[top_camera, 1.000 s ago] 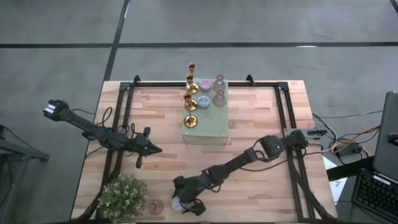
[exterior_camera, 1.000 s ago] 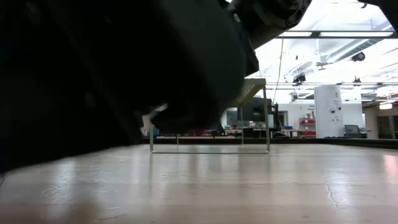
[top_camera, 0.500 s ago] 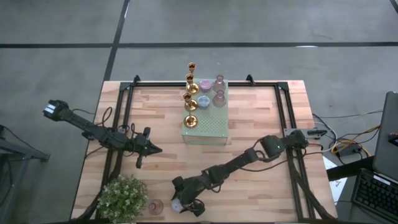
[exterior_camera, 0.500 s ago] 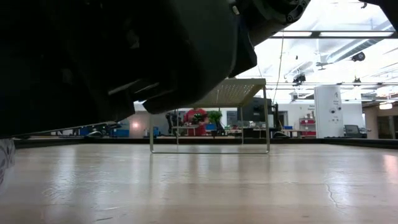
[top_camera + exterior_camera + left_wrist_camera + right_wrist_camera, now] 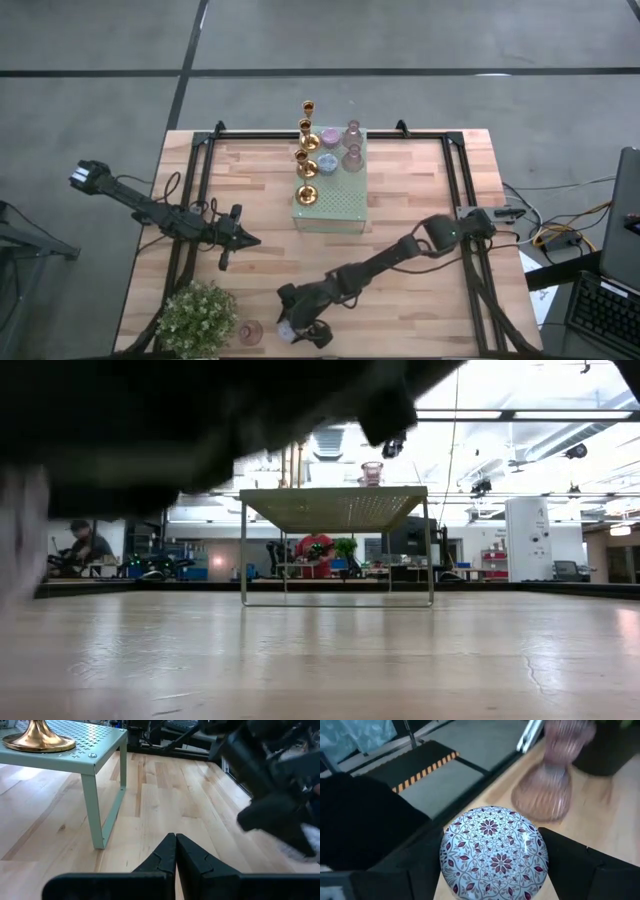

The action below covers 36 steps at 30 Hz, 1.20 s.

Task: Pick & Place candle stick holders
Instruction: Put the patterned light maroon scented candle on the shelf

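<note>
Right wrist view: right gripper (image 5: 492,865) jaws clamp a patterned round holder (image 5: 494,849) at the desk (image 5: 420,180) near edge, beside a pink holder (image 5: 551,785). Pick step, judged; next calls for lifting toward the green stand (image 5: 331,205). Left gripper (image 5: 175,851) idle mid-desk, jaws closed.

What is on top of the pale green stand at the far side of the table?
Three gold candlesticks stand in a row along its left edge, with small pink and blue holders beside them. The near right part of the stand is bare. What lies beneath it is hidden from above.
</note>
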Available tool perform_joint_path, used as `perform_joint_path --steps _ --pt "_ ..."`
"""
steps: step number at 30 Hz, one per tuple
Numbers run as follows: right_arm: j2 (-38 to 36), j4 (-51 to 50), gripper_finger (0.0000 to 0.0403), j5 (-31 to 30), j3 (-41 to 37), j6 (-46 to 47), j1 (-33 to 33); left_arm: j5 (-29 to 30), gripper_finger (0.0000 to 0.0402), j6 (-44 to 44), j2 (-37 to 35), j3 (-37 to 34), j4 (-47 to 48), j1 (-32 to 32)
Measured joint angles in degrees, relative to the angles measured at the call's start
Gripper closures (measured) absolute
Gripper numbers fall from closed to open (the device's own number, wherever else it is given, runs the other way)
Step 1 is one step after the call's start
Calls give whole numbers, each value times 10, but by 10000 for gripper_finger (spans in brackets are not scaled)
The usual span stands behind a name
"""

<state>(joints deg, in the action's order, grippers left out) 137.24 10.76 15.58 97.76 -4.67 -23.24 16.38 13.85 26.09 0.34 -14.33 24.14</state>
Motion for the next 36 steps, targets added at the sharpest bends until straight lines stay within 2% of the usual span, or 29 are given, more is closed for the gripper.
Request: perform_joint_path --steps 9,19,29,32,36 --pt "-73 -49 115 30 -4 -15 3 0 387 0 0 0 4 0" --pt "-224 -208 115 31 -25 -58 17 0 388 0 0 0 8 0" --pt "-404 -243 114 21 -136 -30 31 0 388 0 1 0 13 0" --pt "-461 -242 114 -3 -181 -12 41 0 388 0 1 0 13 0" --pt "-530 -244 112 -80 -250 5 57 0 388 0 2 0 14 0"
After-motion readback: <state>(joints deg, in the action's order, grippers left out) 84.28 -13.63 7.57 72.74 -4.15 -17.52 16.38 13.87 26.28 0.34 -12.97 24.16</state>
